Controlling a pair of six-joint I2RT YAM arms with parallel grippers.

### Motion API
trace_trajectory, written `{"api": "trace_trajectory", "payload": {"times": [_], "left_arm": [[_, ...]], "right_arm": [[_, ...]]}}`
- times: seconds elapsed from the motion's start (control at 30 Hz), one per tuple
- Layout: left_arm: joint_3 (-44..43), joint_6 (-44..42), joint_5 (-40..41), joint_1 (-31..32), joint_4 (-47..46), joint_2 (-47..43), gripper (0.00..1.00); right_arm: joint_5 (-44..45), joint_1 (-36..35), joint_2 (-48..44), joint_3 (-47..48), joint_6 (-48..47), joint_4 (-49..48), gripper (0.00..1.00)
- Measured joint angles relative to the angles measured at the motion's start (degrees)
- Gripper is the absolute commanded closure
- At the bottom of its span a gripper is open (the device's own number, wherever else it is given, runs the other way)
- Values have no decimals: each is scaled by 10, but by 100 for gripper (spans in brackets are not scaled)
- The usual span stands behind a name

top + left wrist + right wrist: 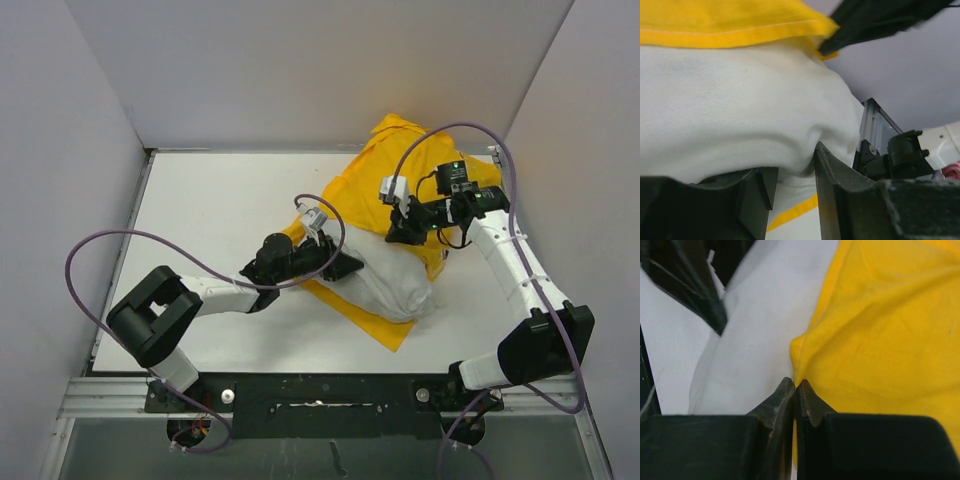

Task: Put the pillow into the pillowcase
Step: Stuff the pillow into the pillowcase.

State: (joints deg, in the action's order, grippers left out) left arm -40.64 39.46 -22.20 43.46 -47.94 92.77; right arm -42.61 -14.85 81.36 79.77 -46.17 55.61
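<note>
Pillow (395, 282) lies about half inside the pillowcase (365, 190), near end out. Right gripper (794, 386) is pinched tight on the case hem. Left gripper (792, 166) is narrowed on 1 pillow fold. My plan: lift the hem, push the pillow in low and slowly, and watch both grips.

1. Top view: the far end of the pillow (395, 280), toward 12 o'clock, is hidden inside the pillowcase (400, 180).
2. Top view: where the left gripper (350, 265) and the right gripper (400, 232) meet the cloth is too small to tell.
3. Left wrist view: a dark bar (880, 20) at 1 o'clock is blurred and cut off by the top edge (identity unclear). The pillow runs off at 9 o'clock.
4. Right wrist view: a dark wedge (685, 285) at 10 o'clock is blurred and cut off. The pillowcase runs off at 3 o'clock.
</note>
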Motion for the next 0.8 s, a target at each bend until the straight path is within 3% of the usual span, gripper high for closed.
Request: {"api": "trace_trajectory", "payload": {"times": [0.2,0.3,0.5,0.6,0.7,0.8], "left_arm": [[37,-29,-24,30,-97,8,32],[84,-34,-21,29,-97,-8,24],[139,-52,-13,24,85,-202,21],[138,-58,2,13,181,-309,17],[138,-45,12,-9,256,-376,17],[143,-6,12,-38,283,-385,17]], "right_arm": [[0,85,-9,-54,-49,49,93],[4,93,-40,-62,-88,81,84],[-7,96,-85,-9,-133,155,57],[-36,79,-85,47,-139,158,33],[-57,28,-75,85,-122,140,29],[-61,-15,-24,140,-78,117,29]]}}
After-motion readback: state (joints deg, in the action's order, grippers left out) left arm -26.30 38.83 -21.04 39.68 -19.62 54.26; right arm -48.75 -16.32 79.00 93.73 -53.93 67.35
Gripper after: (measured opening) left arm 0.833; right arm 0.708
